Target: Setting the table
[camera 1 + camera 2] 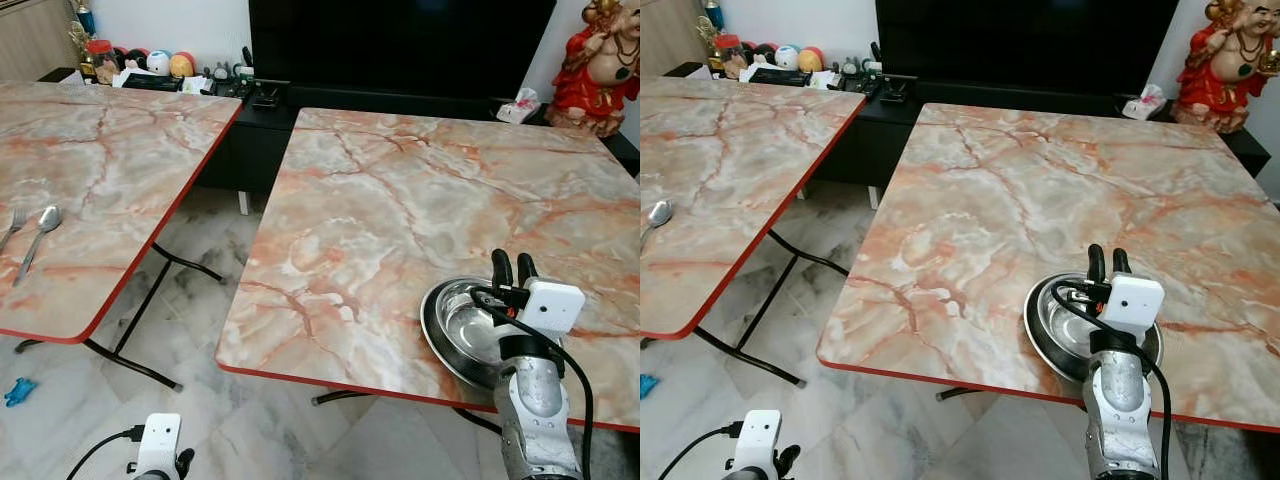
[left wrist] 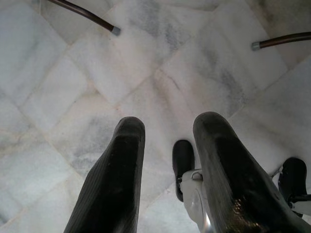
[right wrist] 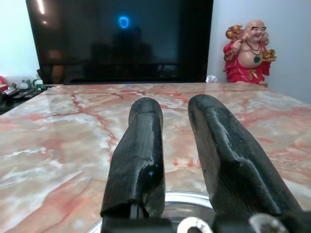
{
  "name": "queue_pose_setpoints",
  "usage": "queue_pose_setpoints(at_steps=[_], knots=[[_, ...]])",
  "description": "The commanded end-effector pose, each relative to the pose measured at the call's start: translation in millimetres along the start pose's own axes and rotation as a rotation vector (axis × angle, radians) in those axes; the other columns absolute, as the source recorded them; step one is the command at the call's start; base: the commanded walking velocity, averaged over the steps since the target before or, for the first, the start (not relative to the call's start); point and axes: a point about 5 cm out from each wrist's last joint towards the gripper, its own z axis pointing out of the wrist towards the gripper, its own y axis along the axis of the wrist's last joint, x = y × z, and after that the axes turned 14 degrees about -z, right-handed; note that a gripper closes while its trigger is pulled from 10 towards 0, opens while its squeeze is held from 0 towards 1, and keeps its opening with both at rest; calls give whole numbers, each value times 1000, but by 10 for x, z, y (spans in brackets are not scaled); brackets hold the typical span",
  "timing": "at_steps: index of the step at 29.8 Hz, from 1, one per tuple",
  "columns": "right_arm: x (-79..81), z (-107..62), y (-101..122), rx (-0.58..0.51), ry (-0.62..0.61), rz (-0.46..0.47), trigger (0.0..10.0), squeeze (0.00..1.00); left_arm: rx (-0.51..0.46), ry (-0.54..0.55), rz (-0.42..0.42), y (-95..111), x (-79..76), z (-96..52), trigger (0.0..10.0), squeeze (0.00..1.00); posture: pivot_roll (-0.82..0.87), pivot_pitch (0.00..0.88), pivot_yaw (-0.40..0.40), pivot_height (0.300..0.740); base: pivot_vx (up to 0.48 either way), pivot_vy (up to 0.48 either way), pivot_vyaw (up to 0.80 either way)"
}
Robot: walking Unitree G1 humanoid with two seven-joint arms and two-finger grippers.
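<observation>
Now the right gripper (image 1: 513, 268) hangs just over the shiny steel bowl (image 1: 462, 325), which sits near the front edge of the marble surface (image 1: 400, 210), and its jaws are a little apart and hold nothing. I think the bowl is set down, so next comes the spoon (image 1: 40, 236) beside the fork (image 1: 12, 226) on the other surface. Down low over the floor, the left gripper (image 2: 170, 160) hangs with empty jaws, a little apart.

It was a home's living room: a large black television (image 1: 400, 45) stood beyond the jaws, a red laughing Buddha statue (image 1: 600, 65) beside it, with two marble-patterned folding tabletops (image 1: 400, 220) on marble floor tiles (image 1: 60, 410).
</observation>
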Motion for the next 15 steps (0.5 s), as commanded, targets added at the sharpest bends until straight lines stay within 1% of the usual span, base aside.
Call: queue_pose_setpoints(at_steps=[1, 15], knots=[[10, 37, 53, -24, 9, -8, 10000, 0, 14, 5, -18, -40, 15, -9, 10000, 0, 59, 0, -28, 740, 0, 341, 0], [4, 79, 88, -32, 13, -17, 10000, 0, 20, 11, -28, -57, 13, -11, 10000, 0, 68, 0, -32, 740, 0, 348, 0]])
